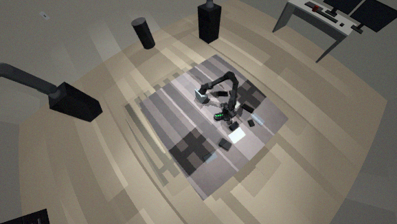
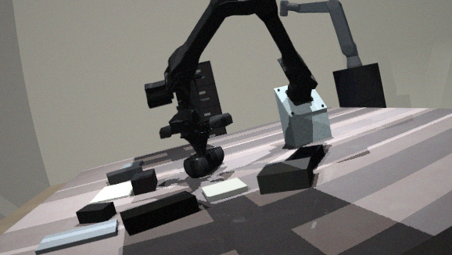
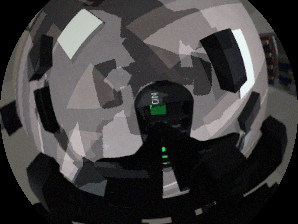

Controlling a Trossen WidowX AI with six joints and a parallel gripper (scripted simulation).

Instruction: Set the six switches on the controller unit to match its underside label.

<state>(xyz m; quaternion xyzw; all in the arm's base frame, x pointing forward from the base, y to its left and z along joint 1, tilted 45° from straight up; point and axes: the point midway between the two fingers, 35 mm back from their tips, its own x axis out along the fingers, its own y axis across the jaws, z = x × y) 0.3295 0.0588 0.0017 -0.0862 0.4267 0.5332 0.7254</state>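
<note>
The dark grey controller unit (image 1: 218, 117) (image 2: 194, 167) (image 3: 172, 91) sits on the bench, its switch side up. My gripper (image 2: 202, 153) (image 3: 158, 124) is shut and empty, pointing down with its tips at the unit's top, touching it or just above. In the wrist view an ON marking and one green switch end (image 3: 158, 109) show ahead of the tips. Small green bits show through the gap between the fingers. The fingers hide most of the switches, and I cannot tell how each one is set. The label on the underside is hidden.
A long black block (image 2: 160, 213), a cream block (image 2: 224, 188) and a large dark module (image 2: 285, 177) lie near the unit. Smaller dark blocks (image 2: 96, 212) (image 1: 224, 143), a white plate (image 1: 237, 135) and a pale blue bar (image 2: 78, 235) lie farther off. My arm's pale base (image 2: 306, 127) stands behind.
</note>
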